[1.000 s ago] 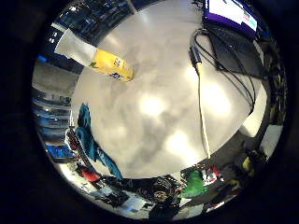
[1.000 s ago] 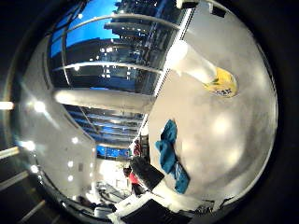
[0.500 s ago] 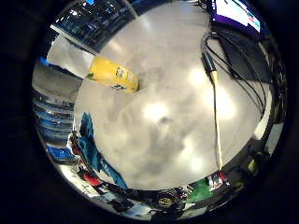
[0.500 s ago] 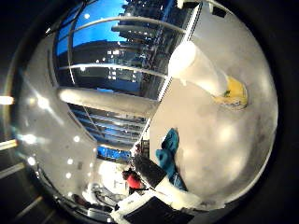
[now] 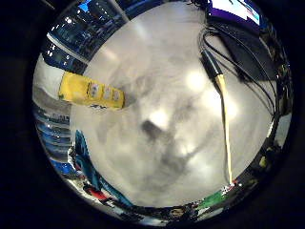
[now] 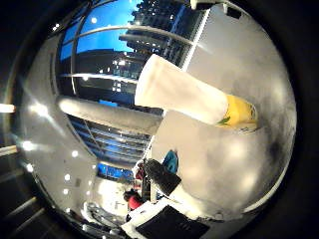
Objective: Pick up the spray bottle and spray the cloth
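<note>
The spray bottle [image 6: 199, 102] stands upright on the grey table [image 5: 171, 143]. Its upper part is white and its base [image 5: 90, 92] is yellow. It fills much of the thumb side view, so it is close to the palm. The teal cloth [image 5: 85, 160] lies crumpled near the table's edge, a short way from the bottle. My right hand is over the table beside the bottle, and no clear part of it shows.
A long thin cable with a black connector [image 5: 220, 102] lies across the table's far side. A laptop [image 5: 236, 14] with a lit screen sits beyond it. Large windows [image 6: 99, 59] with night city lights rise behind the bottle.
Both views have shifted as the camera moved. The bottle now looks larger in both, and the table surface is nearer. The bottle and the cloth stay where they were.
</note>
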`<state>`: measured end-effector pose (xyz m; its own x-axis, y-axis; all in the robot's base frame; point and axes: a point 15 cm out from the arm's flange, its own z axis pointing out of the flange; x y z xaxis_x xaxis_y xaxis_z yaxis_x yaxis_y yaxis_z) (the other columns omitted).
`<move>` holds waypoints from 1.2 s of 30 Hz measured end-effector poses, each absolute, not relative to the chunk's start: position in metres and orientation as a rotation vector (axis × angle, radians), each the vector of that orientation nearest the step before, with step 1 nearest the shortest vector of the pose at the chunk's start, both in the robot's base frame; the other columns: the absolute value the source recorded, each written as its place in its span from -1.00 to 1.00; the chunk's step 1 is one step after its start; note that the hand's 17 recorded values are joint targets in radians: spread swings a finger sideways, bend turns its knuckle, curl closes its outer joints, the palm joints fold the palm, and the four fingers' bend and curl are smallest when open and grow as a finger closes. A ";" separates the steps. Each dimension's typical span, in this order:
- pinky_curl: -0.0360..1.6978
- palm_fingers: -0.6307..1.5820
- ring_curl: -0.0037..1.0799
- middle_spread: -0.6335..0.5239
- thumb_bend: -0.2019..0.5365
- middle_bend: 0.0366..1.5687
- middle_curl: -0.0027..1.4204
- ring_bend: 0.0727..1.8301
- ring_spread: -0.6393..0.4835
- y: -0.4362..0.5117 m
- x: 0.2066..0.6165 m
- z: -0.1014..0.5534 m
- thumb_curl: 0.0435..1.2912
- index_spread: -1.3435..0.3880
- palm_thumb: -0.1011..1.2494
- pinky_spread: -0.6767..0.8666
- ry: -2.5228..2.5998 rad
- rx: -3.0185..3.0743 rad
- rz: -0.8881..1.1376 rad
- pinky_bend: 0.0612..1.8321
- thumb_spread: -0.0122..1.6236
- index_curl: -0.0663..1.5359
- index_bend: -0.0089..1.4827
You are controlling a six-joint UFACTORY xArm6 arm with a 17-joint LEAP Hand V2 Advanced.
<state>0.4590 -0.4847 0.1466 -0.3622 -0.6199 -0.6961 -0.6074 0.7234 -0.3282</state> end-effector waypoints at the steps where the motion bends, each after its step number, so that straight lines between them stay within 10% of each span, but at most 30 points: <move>1: -0.62 -0.32 -0.51 0.25 -0.53 -0.70 -0.50 -0.63 0.40 -0.484 0.460 0.144 -0.61 0.33 -0.24 0.39 2.064 -0.932 -0.016 -0.55 0.23 -0.60 -0.79; 21: -0.63 -0.13 -0.50 0.13 -0.52 -0.56 -0.46 -0.49 0.22 -0.443 0.509 0.137 -0.61 0.33 -0.21 0.37 1.998 -0.983 0.013 -0.52 0.22 -0.59 -0.77; 31: -0.61 0.53 -0.26 -0.24 -0.51 -0.20 -0.26 -0.05 -0.24 -0.425 0.534 0.136 -0.57 0.10 0.03 -0.47 1.923 -0.967 0.008 -0.19 0.23 -0.49 -0.71; 36: -0.47 0.68 -0.08 -0.28 -0.51 0.10 -0.07 0.14 -0.28 -0.421 0.536 0.132 -0.56 0.01 0.13 -0.66 1.920 -0.973 0.019 0.08 0.21 -0.22 -0.33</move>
